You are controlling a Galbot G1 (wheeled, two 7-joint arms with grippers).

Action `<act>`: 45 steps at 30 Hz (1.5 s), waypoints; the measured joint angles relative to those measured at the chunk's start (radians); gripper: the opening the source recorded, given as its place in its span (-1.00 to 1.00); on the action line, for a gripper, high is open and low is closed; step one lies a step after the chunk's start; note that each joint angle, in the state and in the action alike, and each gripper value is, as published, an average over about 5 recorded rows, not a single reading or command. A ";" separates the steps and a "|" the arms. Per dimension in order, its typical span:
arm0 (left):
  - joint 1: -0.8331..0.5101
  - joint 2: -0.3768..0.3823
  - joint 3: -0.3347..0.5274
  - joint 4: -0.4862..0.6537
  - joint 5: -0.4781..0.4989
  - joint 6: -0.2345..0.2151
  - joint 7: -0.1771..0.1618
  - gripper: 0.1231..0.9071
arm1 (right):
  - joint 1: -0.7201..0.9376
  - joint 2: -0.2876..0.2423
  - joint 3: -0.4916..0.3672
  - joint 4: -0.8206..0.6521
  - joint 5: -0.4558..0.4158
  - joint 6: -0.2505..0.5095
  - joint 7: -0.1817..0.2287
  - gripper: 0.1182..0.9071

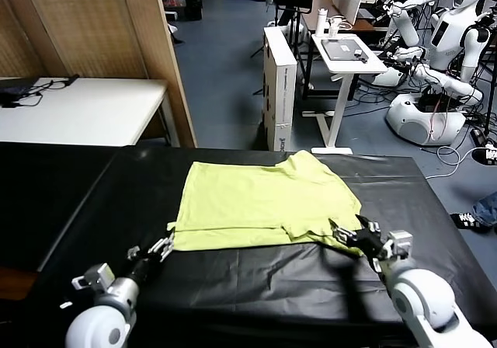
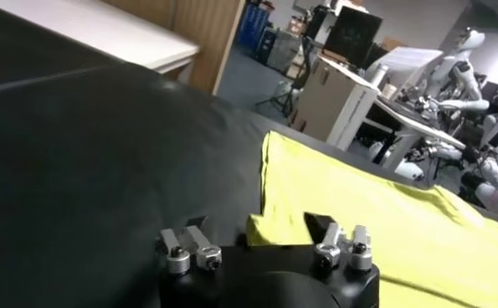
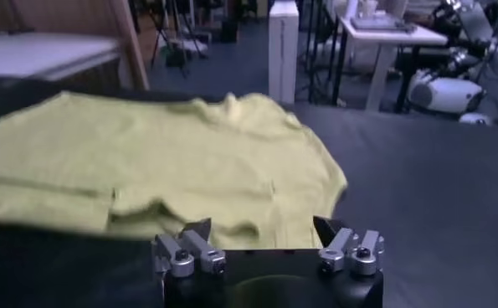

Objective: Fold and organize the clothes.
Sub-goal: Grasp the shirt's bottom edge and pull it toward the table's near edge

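Reaching in low from the near edge, both arms lie almost flat over the black table (image 1: pixel 233 286), their rounded white-grey wrist housings at the bottom of the head view. The left pincer (image 1: pixel 161 248) sits at about 7 o'clock from the T-shirt (image 1: pixel 264 204), its fingertips just at the garment's near left corner; the left wrist view shows that corner lying between the spread metal fingers (image 2: pixel 190 243), with nothing pinched. The right pincer (image 1: pixel 363 235) sits at about 4 o'clock from the shirt, at its near right edge, fingers likewise spread wide with the hem just ahead of them in the right wrist view, gripping nothing.

The T-shirt is thin, soft lime yellow-green fabric, lying mostly flat in the middle of the table as a rough rectangle. A narrow band along its near edge is doubled over, leaving a long crease. Its far right part bunches into gentle wrinkles near the collar. The table's covering is smooth, dark and slightly glossy, with shallow ripples.
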State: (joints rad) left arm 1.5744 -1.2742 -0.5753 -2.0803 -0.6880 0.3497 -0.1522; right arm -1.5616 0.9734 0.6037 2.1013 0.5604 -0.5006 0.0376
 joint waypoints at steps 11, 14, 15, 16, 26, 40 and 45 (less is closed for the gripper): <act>-0.008 -0.007 0.013 0.035 0.006 -0.007 0.000 0.88 | -0.021 -0.009 0.005 -0.006 0.000 0.002 0.001 0.84; -0.008 -0.008 0.015 0.042 0.007 -0.010 0.000 0.73 | -0.020 -0.008 0.003 -0.009 -0.001 0.002 0.002 0.67; -0.009 -0.008 0.016 0.043 0.008 -0.011 0.000 0.67 | -0.019 -0.009 0.003 -0.009 -0.001 0.002 0.002 0.61; -0.009 -0.008 0.018 0.045 0.008 -0.012 0.000 0.62 | -0.017 -0.009 0.002 -0.010 -0.001 0.002 0.003 0.51; -0.011 -0.010 0.024 0.060 0.018 -0.010 -0.007 -0.53 | -0.005 -0.020 0.001 -0.014 -0.008 -0.004 0.008 -0.82; 0.064 0.082 -0.033 -0.015 0.001 0.016 -0.042 -0.94 | 0.016 -0.083 0.024 0.040 0.111 -0.183 0.059 -0.95; 0.120 0.113 -0.051 -0.051 0.006 0.017 -0.038 -0.94 | -0.010 -0.100 0.032 0.063 0.123 -0.236 0.066 -0.95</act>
State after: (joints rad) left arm 1.6948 -1.1617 -0.6260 -2.1315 -0.6820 0.3669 -0.1905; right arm -1.5713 0.8733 0.6358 2.1645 0.6834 -0.7364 0.1036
